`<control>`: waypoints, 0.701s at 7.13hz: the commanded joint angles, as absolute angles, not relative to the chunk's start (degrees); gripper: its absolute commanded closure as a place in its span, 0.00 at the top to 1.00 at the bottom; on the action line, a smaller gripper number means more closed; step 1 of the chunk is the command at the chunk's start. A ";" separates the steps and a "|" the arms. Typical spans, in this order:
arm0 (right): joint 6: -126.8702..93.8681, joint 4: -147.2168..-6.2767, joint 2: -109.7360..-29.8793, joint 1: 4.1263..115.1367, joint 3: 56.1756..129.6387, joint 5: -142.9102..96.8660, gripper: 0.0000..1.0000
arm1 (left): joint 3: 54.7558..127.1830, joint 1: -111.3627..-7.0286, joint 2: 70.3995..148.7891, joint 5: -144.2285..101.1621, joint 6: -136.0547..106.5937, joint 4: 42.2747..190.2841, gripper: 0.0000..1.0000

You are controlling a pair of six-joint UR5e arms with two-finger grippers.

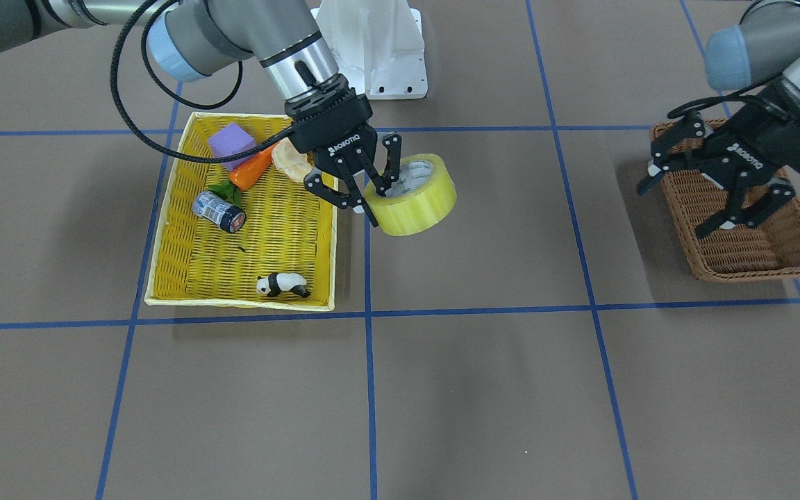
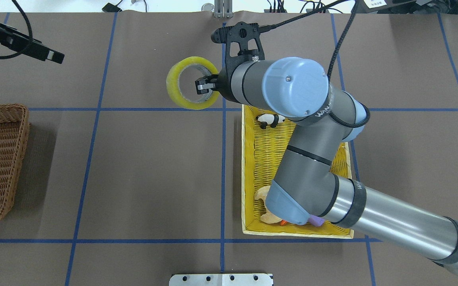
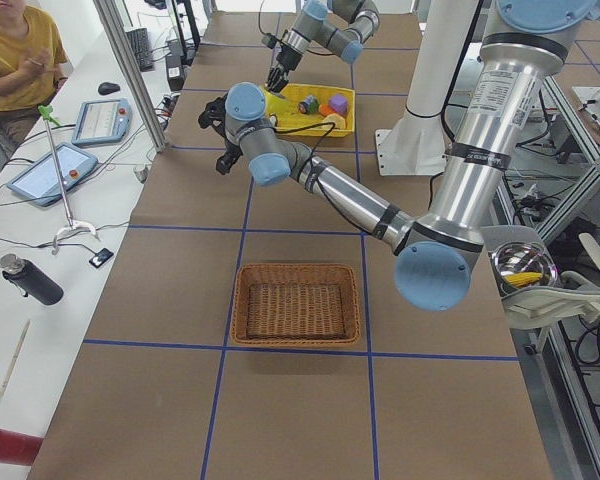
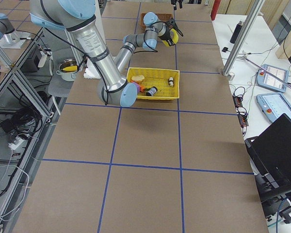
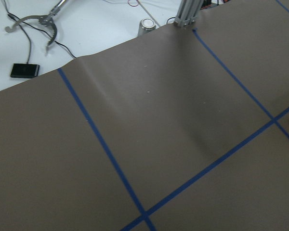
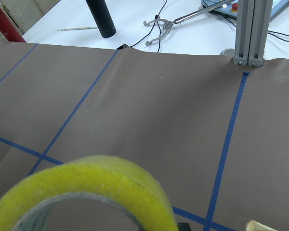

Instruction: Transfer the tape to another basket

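The yellow tape (image 1: 419, 201) hangs above the table, just beside the yellow basket (image 1: 240, 303). My right gripper (image 1: 374, 198) is shut on the tape's wall, one finger inside the core and one outside. The tape also shows in the overhead view (image 2: 173, 85) and fills the bottom of the right wrist view (image 6: 86, 192). The dark-brown wicker basket (image 1: 754, 243) stands far off at my left side and holds nothing that I can see. My left gripper (image 1: 674, 208) is open and empty, hovering over the table, clear of that basket.
The yellow basket holds a purple block (image 1: 231, 142), a carrot (image 1: 254, 170), a blue-and-white can (image 1: 219, 210), a toy panda (image 1: 282, 285) and a pale bread-like piece (image 1: 292, 163). Brown table with blue tape lines lies between the baskets. A person sits at the side desk (image 3: 15, 50).
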State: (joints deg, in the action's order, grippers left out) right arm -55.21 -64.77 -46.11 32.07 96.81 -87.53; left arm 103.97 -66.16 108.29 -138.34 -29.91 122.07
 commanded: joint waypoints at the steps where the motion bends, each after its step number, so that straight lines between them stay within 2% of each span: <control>1: -55.46 -64.60 -40.00 31.99 89.40 -85.08 0.00 | 104.24 -62.59 111.17 -138.34 -33.04 122.25 1.00; 5: -55.37 -54.49 -37.71 31.99 82.53 -84.64 0.00 | 104.15 -60.47 112.76 -146.59 -33.05 125.68 1.00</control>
State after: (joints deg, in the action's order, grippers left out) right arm -55.40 -55.76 -38.63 31.99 83.66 -84.68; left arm 104.10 -60.68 112.10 -144.69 -32.98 125.24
